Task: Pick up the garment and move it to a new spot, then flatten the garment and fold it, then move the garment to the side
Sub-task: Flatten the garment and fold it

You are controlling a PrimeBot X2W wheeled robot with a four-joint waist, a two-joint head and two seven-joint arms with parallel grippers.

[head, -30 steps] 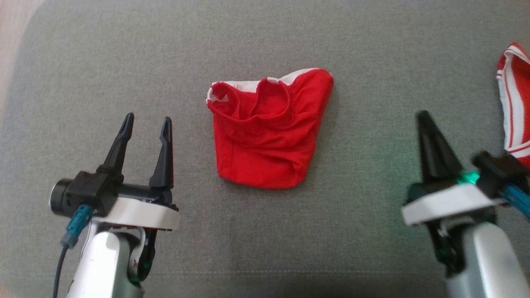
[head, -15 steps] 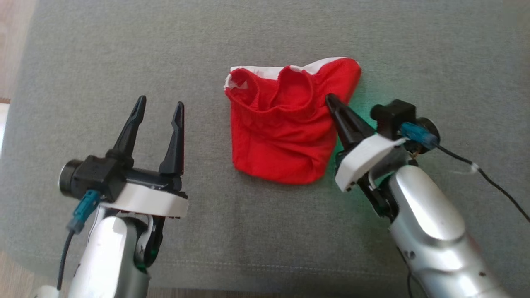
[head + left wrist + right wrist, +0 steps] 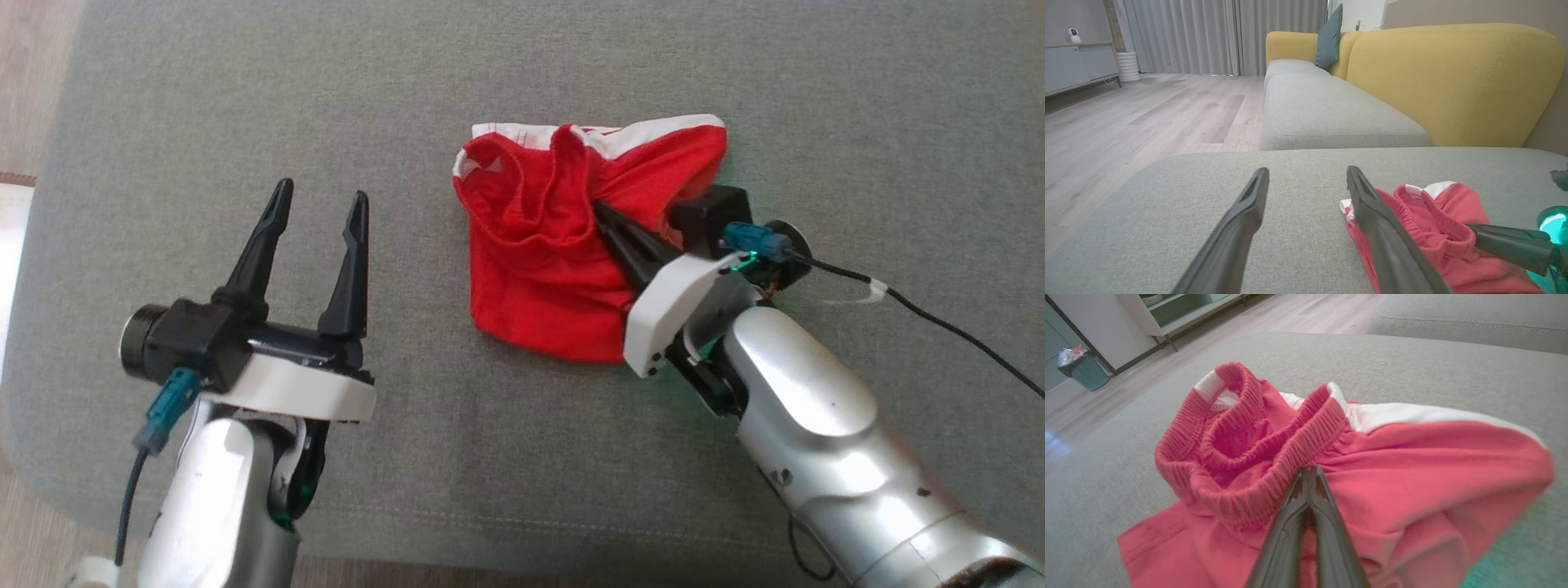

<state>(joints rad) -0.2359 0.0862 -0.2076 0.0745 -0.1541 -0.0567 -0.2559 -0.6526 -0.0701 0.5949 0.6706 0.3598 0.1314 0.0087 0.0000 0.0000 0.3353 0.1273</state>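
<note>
A crumpled red garment [image 3: 539, 278] with white trim and an elastic waistband lies on the grey cushion [image 3: 245, 98]. My right gripper [image 3: 600, 209] is shut, coming in from the right, and its joined tips rest on the red cloth just under the waistband [image 3: 1274, 457]. The right wrist view shows the two fingers [image 3: 1327, 522] pressed together with no cloth between them. My left gripper [image 3: 322, 196] stands open to the left of the garment, apart from it. In the left wrist view the garment [image 3: 1437, 228] lies right of the open fingers [image 3: 1372, 212].
The cushion's front edge [image 3: 457, 563] runs along the bottom, with wood floor [image 3: 33, 82] at the left. A black cable [image 3: 939, 318] trails right from the right wrist. A yellow sofa back [image 3: 1453, 81] and another grey seat [image 3: 1323, 110] lie beyond.
My right gripper, shut throughout, has swung left from the cushion's right side onto the garment. The camera has shifted, and the left gripper has kept its open pose.
</note>
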